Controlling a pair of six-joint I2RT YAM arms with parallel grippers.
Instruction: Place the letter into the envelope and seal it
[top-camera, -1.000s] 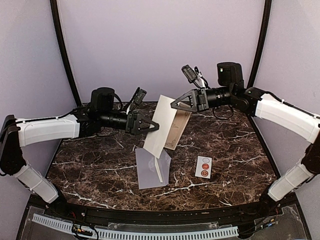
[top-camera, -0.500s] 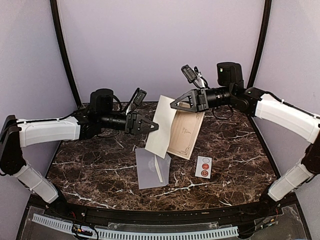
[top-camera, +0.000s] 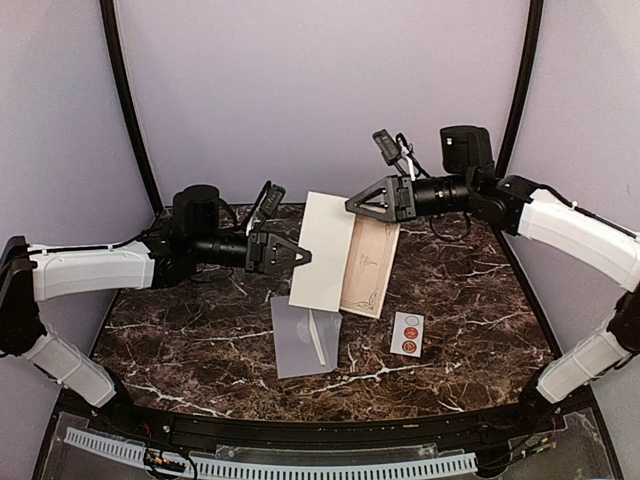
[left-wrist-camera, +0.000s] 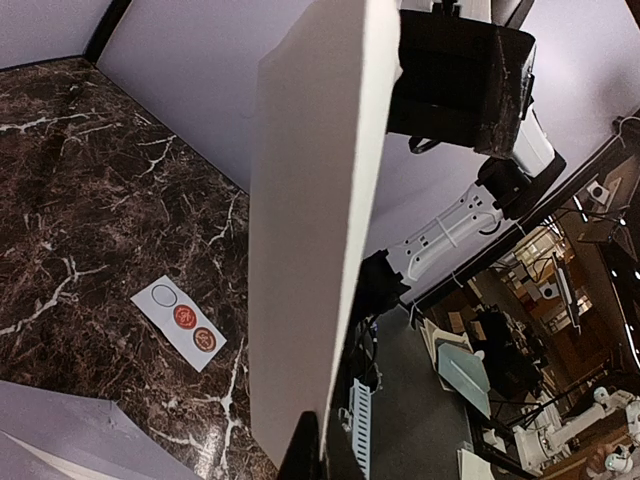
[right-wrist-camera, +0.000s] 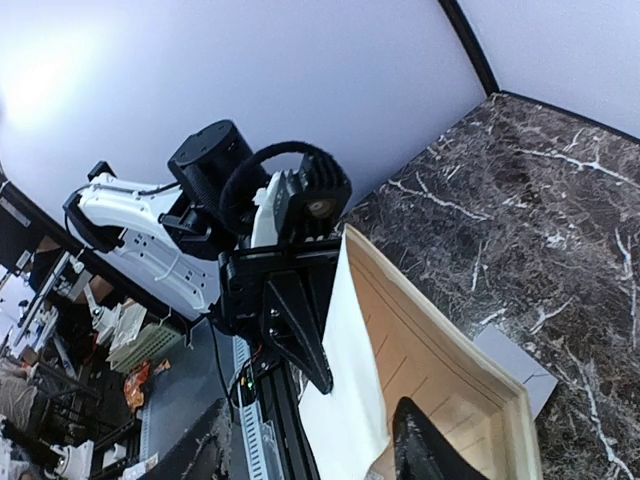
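The letter (top-camera: 322, 250) is a folded sheet, white outside and tan with printed lines inside, hanging upright above the table's middle. My left gripper (top-camera: 307, 257) is shut on its left edge; the left wrist view shows the dark fingertips (left-wrist-camera: 308, 450) pinching the white sheet (left-wrist-camera: 300, 230). My right gripper (top-camera: 352, 208) stands open at the letter's top. In the right wrist view its fingers (right-wrist-camera: 315, 412) straddle the sheet (right-wrist-camera: 430, 350) with a wide gap. The grey-lavender envelope (top-camera: 303, 337) lies flat on the table below the letter.
A small white sticker strip (top-camera: 407, 333) with round seals lies right of the envelope, also seen as the strip (left-wrist-camera: 187, 322) in the left wrist view. The dark marble table (top-camera: 180, 330) has curved black posts (top-camera: 128, 110) at the back corners.
My left gripper has closed on the letter's left edge and my right gripper has opened off it. The letter has swung more upright and shows its tan inside.
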